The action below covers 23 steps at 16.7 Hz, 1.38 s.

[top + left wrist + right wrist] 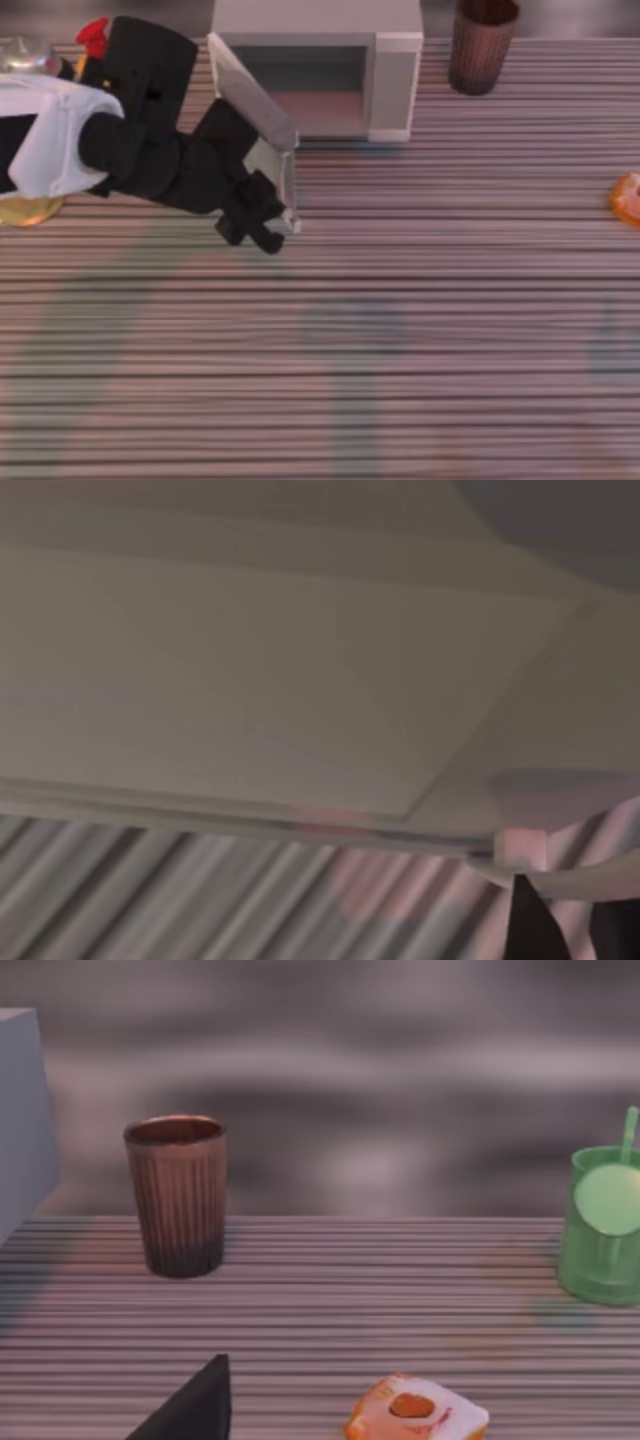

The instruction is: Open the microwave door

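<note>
The microwave [395, 80] stands at the table's back middle, its dark cavity showing. The microwave door [250, 95] is hinged at the oven's left side and swung out toward the front right, standing partly open. My left gripper [270, 222] is at the door's free end, shut on its edge, with the black arm lying in front of the panel. In the left wrist view the door [250, 680] fills most of the picture, and two dark fingertips sit under its corner. Only a black corner of my right gripper [200, 1410] shows, away from the microwave.
A brown ribbed cup [482, 40] stands right of the microwave. An orange-topped toast slice [628, 198] lies at the table's right edge, with a green cup and straw [603, 1225] beyond it. A red item [92, 35] and a yellow disc [28, 210] lie far left.
</note>
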Each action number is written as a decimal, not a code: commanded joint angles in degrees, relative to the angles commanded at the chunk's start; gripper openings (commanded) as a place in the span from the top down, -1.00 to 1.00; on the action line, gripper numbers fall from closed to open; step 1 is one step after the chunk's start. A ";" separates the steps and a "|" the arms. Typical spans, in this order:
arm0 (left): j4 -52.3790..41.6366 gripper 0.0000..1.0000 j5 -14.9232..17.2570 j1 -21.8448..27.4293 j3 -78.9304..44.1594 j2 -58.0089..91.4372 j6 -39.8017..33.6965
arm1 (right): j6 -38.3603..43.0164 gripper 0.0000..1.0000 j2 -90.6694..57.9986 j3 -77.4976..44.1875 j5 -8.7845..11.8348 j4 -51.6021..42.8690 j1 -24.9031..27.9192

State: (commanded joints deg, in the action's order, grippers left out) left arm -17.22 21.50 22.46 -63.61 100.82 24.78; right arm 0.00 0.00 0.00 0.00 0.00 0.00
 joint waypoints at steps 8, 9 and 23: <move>0.00 1.00 0.00 0.00 0.00 0.00 0.00 | 0.00 -1.00 0.00 0.00 0.00 0.00 0.00; -0.05 1.00 0.36 0.36 0.27 0.00 -0.24 | 0.00 -1.00 0.00 0.00 0.00 0.00 0.00; -1.88 1.00 2.69 -1.73 -0.12 -0.13 4.17 | 0.00 -1.00 0.00 0.00 0.00 0.00 0.00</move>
State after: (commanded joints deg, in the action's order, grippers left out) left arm -19.10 24.19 20.73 -63.73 100.69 28.95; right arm 0.00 0.00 0.00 0.00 0.00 0.00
